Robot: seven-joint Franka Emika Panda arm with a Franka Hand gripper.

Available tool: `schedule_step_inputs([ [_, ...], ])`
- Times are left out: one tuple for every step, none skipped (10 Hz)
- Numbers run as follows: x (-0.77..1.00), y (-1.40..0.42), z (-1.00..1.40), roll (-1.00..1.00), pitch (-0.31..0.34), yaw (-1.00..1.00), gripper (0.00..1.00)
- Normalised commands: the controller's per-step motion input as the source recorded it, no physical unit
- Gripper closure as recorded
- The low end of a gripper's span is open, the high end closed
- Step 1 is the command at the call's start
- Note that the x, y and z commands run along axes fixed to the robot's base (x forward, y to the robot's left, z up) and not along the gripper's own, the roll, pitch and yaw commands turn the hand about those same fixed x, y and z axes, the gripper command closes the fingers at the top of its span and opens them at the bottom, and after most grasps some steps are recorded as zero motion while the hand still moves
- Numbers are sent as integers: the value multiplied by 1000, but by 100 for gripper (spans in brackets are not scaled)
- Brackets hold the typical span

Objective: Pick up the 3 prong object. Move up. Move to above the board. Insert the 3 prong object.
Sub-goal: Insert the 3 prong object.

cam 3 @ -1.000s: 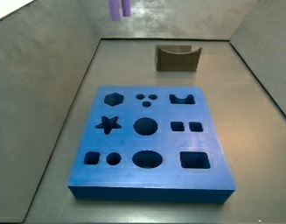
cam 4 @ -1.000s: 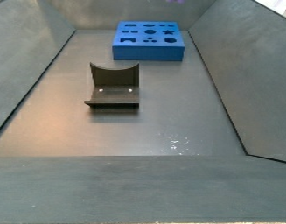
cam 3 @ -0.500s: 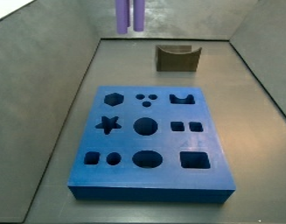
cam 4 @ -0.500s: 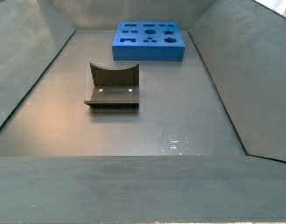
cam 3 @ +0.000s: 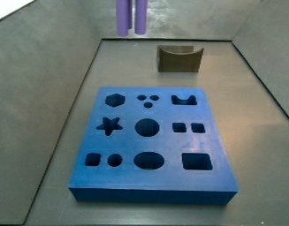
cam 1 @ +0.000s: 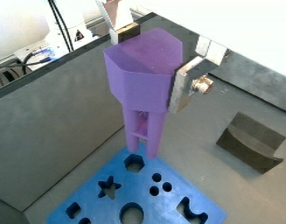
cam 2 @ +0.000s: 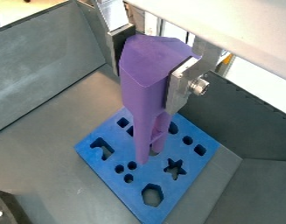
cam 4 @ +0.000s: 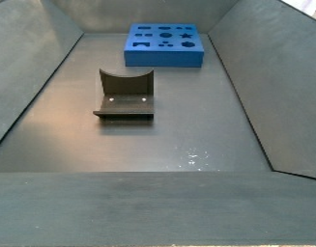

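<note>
The gripper [cam 1: 149, 59] hangs high over the bin, and its flat silver fingers [cam 1: 186, 83] are clamped on the wide cap of the tall slim purple plastic 3 prong object [cam 1: 142, 92]. In both wrist views the piece points straight down, cap squeezed between the plates, its long rod-like prongs [cam 2: 152, 138] hanging clear above the large thick blue rectangular board [cam 2: 110, 163]. The board lies flat on the grey floor, its star [cam 2: 174, 165], hexagon and round cutouts facing up, and the prong tips sit over it without touching.

In a side view, only the lower ends of the purple prongs [cam 3: 131, 17] show at the top edge, beyond the far end of the board [cam 3: 153, 175]; the gripper itself is out of that shot. The short olive-brown U-shaped block [cam 3: 179, 58] stands near the back wall, well apart from the board. In a side view from the opposite end, that block [cam 4: 126, 95] sits mid-floor, with the board [cam 4: 167, 48] behind it.
</note>
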Motion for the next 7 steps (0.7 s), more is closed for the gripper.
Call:
schedule_step_inputs([
  [200,66,0,-130,26,497,100],
  [83,37,0,-166,0,614,100],
  [3,3,-23,-187,0,640,100],
  [0,0,-63,-176,-26,634,100],
  [0,0,-146,-144,-27,609,100],
  [86,0,-423,-130,-26,600,100],
  [180,0,-386,-121,0,563,100],
])
